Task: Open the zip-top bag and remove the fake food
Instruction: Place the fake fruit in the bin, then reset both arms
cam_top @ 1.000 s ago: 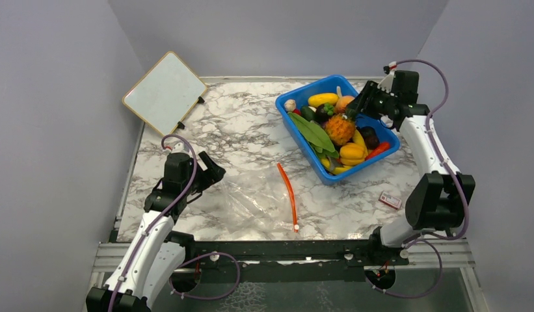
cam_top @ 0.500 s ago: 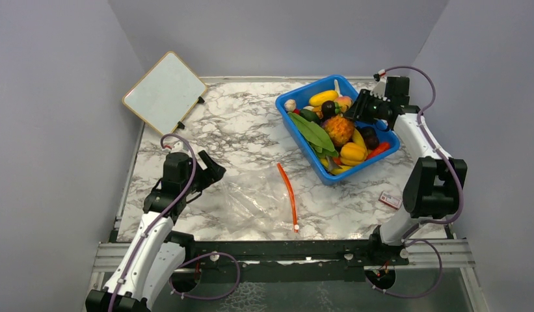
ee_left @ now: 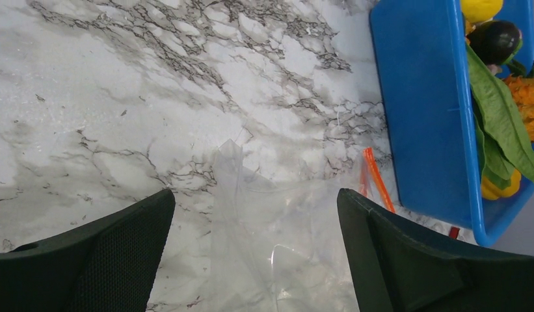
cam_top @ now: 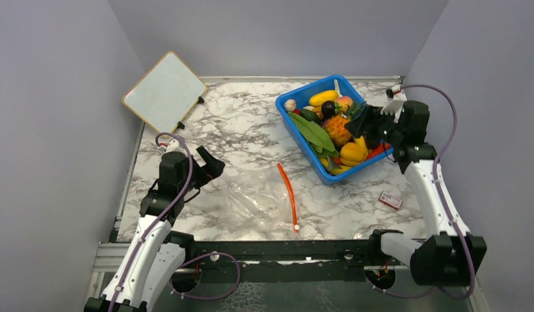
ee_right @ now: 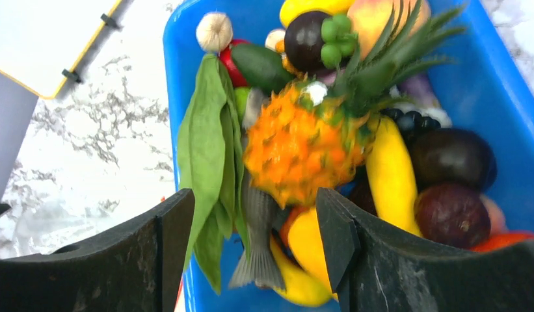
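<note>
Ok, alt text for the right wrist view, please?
The open right gripper hovers over a blue bin packed with fake food: an orange pineapple, a green leaf, a banana. A whiteboard shows at top left.

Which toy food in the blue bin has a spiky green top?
The orange pineapple in the middle of the blue bin: bumpy orange body, spiky crown. The green leaf beside it is flat and smooth.

No text or label can be read anywhere.

Blue bin (ee_left: 420, 110), orange pineapple (ee_right: 296, 153), green leaf (ee_right: 205, 123), grey-veined white table (ee_left: 121, 97).
</note>
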You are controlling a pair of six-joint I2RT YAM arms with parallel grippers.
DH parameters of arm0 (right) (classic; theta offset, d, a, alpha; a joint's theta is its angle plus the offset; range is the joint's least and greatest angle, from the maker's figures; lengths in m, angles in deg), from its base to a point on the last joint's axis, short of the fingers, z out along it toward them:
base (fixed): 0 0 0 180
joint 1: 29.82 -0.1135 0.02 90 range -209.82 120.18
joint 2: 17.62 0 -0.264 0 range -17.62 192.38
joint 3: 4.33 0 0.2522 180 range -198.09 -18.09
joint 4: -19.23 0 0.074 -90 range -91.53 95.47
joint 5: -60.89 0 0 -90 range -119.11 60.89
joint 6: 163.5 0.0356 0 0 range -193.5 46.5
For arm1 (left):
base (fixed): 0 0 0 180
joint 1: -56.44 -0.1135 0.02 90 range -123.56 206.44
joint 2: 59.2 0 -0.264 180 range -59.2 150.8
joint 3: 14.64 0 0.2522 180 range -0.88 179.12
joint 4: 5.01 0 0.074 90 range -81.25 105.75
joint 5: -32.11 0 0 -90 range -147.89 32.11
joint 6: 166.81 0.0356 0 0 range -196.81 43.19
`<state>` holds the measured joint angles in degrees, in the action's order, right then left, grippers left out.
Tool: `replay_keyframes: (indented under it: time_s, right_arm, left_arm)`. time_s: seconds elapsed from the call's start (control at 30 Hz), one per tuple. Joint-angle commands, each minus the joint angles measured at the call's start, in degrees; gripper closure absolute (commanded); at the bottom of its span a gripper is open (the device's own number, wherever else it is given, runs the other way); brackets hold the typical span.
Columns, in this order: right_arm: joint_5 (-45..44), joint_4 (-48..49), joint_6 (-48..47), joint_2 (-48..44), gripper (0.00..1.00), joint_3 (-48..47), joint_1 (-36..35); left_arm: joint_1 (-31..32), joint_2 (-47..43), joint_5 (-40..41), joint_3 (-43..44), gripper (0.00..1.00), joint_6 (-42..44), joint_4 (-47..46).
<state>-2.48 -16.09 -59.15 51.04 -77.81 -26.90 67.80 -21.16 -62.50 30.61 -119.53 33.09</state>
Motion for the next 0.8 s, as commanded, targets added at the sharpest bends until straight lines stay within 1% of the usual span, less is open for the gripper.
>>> replay_keyframes:
  time_s: [0.0,0.13,0.27,0.37,0.47,0.57,0.67,0.77]
  right_arm:
    - [0.5,11.7,3.8,-8.5,0.30,13.8,-0.4]
    - [1.7,11.1,8.5,-13.2,0.30,21.6,-0.4]
    - [2.5,12.7,11.1,-15.0,0.30,27.3,-0.4]
    - [0.5,11.5,11.0,-14.2,0.31,27.6,-0.4]
    - [-1.1,8.7,9.4,-12.7,0.31,25.3,-0.4]
    - [-0.5,7.5,7.7,-12.8,0.32,23.2,-0.4]
    - [3.9,9.1,7.6,-15.2,0.32,23.1,-0.4]
    - [14.1,12.8,7.9,-17.7,0.32,24.6,-0.4]
  left_arm:
    - [-0.2,-1.7,2.2,1.7,0.01,0.5,-1.0]
    - [-0.2,0.8,-0.3,3.8,0.01,1.0,-1.1]
    - [-0.1,1.8,-2.3,4.0,0.01,1.9,-2.7]
    - [-0.1,2.6,-4.9,3.6,0.01,2.3,-3.6]
    - [-0.1,3.6,-8.3,3.6,0.01,2.9,-4.9]
    - [-0.1,3.7,-8.8,4.1,0.01,3.2,-5.3]
    - [-0.1,3.2,-7.7,4.4,0.01,2.9,-5.3]
    - [-0.1,3.3,-7.9,5.1,0.01,3.0,-5.3]
